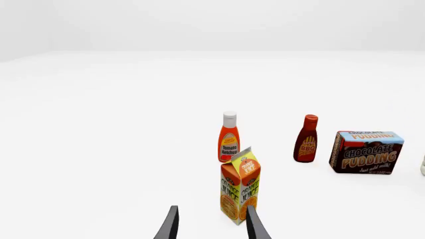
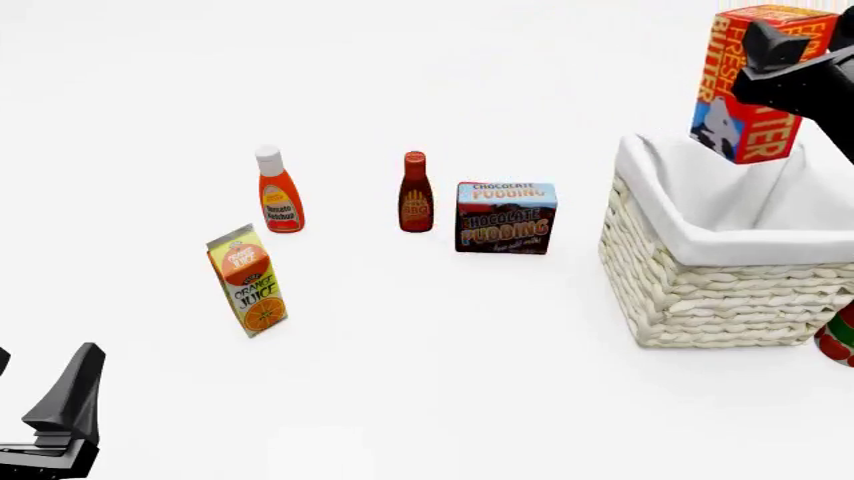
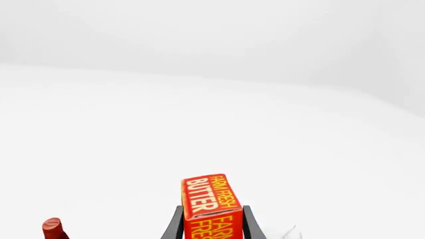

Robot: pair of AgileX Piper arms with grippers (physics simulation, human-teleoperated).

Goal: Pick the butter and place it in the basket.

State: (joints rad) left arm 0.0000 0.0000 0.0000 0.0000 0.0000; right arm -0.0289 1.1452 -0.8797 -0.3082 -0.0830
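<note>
The butter (image 2: 750,88), a red-orange box with yellow lettering and a blue cow corner, hangs tilted in the air above the far side of the basket (image 2: 721,300). My right gripper (image 2: 790,62) is shut on it. In the right wrist view the butter (image 3: 211,204) sits between the two dark fingers (image 3: 174,225). The basket is cream wicker with a white cloth lining. It stands at the right, and I see nothing inside it. My left gripper (image 1: 211,226) is open and holds nothing, low at the near left (image 2: 47,420).
An orange juice carton (image 2: 248,281) stands just ahead of the left gripper. Behind it are a ketchup bottle (image 2: 279,192), a BBQ sauce bottle (image 2: 415,195) and a chocolate pudding box (image 2: 506,217). A red object (image 2: 838,338) shows at the basket's near right corner.
</note>
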